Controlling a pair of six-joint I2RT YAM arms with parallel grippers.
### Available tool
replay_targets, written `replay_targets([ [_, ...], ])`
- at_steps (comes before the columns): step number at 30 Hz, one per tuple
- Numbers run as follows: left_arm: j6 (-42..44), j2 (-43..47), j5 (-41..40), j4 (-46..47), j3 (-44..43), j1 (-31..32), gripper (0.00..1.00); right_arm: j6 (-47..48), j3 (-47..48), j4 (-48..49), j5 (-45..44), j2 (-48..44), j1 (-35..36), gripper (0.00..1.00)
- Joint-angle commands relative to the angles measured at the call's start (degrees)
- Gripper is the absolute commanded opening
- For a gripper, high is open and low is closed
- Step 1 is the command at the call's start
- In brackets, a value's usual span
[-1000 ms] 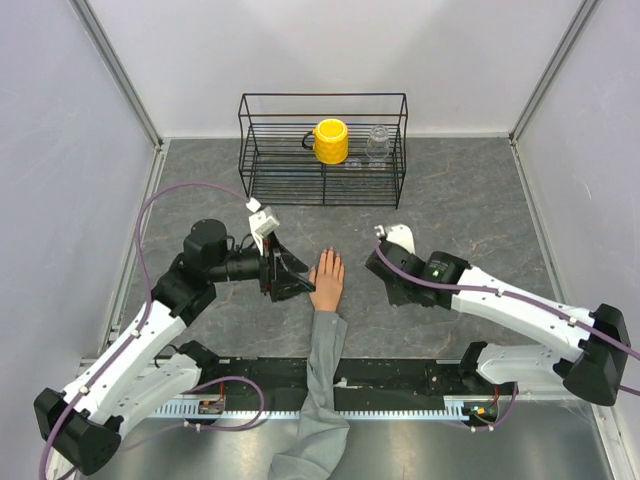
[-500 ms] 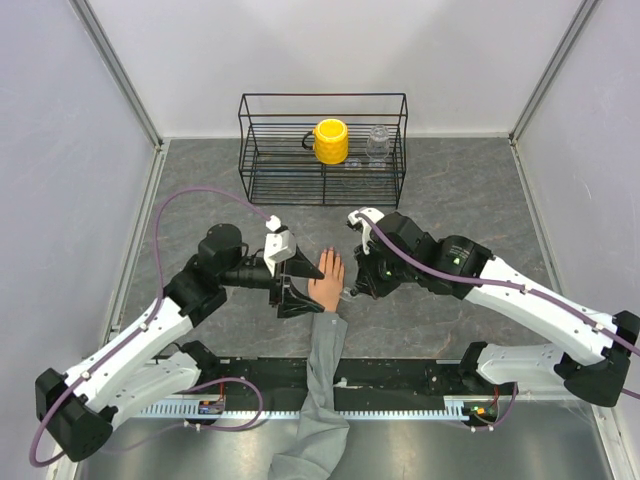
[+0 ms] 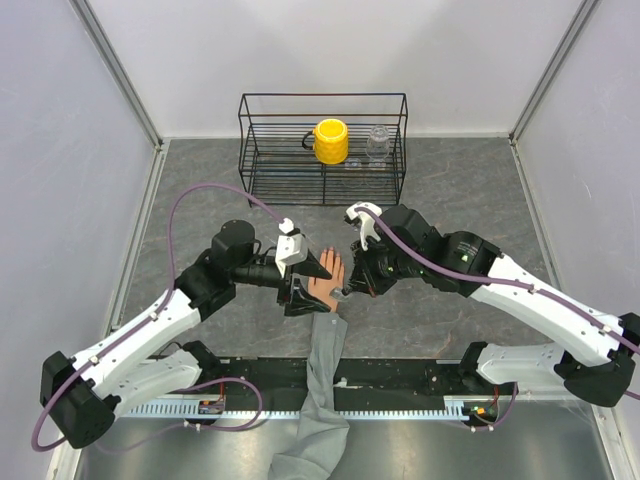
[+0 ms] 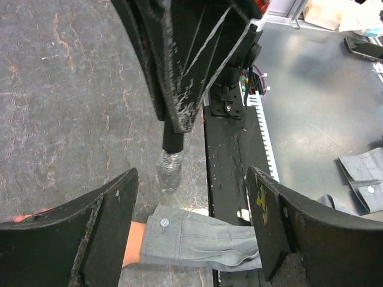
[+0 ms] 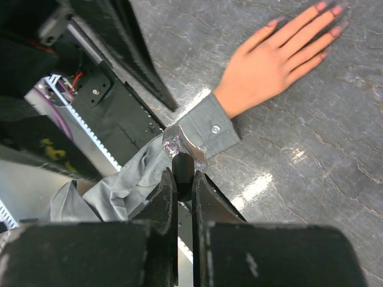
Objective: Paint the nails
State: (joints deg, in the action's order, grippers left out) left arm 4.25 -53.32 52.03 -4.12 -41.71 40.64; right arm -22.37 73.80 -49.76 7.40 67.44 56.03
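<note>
Right wrist cam: right gripper (image 5: 183, 179) is being held closed on a thin black stick (image 5: 182, 167), w/ the stick's silvery tip (image 5: 181, 142) being held over the grey cuff (image 5: 210, 127), just beside its button (image 5: 215, 128). Nails (image 5: 331, 11), pinkish, are being seen at upper right, well apart from that tip. The hand (image 5: 269, 66) is lying flat on the table (image 5: 311, 155).

Left wrist cam: left gripper (image 4: 191, 203) is being held w/ jaws spread wide, nothing clamped, the cuff showing below betw. them. Nails are not being shown there, only the wrist skin and a strip of a finger.

Top cam: both grippers are being seen flanking the hand, left at its left edge (contact can't be told), right by the wrist. Only this view is showing the wire rack (image 3: 322, 185) at the back, w/ a yellow cup (image 3: 331, 141) and a clear jar (image 3: 378, 143).
</note>
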Motion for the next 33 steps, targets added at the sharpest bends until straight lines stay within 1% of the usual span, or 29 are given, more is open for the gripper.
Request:
replay_targets([
  [1, 3.31, -1.26, 0.18, 2.45, -0.48, 0.31, 0.79, 0.75, 3.28, 2.3, 3.06, -0.2, 0.13, 0.0],
  [5, 3.57, -2.4, 0.18, 2.36, -0.56, 0.31, 0.79, 0.84, 4.07, 2.73, 4.46, 0.24, 0.04, 0.0],
  [11, 3.39, -3.46, -0.35, 2.28, -1.0, 0.31, 0.74, 0.4, 4.51, 3.79, 4.99, 0.94, 0.13, 0.0],
  [14, 2.96, -3.9, -0.44, 2.36, -1.09, 0.31, 0.7, -0.04, 4.77, 4.49, 4.99, 1.38, 0.13, 0.0],
  [15, 2.69, -3.98, -0.35, 2.36, -1.09, 0.31, 0.67, -0.3, 4.86, 4.58, 4.99, 1.47, 0.04, 0.0],
  [18, 2.43, -4.25, 0.35, 2.36, -1.09, 0.31, 0.61, -0.66, 5.21, 5.28, 4.82, 1.73, 0.22, 0.0],
  [24, 2.34, -3.9, 0.53, 2.36, -0.91, 0.31, 0.55, -1.1, 5.74, 5.64, 4.64, 1.82, 0.13, 0.0],
  [31, 1.99, -3.63, 0.53, 2.28, -1.0, 0.31, 0.53, -1.62, 6.0, 5.64, 4.82, 1.55, 0.13, 0.0],
  [32, 1.99, -3.63, 0.79, 2.27, -1.09, 0.31, 0.52, -1.71, 6.0, 5.64, 4.99, 1.64, 0.13, 0.0],
  [33, 2.08, -3.46, 0.79, 2.27, -1.09, 0.31, 0.47, -1.71, 6.0, 5.64, 5.08, 1.64, 0.13, 0.0],
])
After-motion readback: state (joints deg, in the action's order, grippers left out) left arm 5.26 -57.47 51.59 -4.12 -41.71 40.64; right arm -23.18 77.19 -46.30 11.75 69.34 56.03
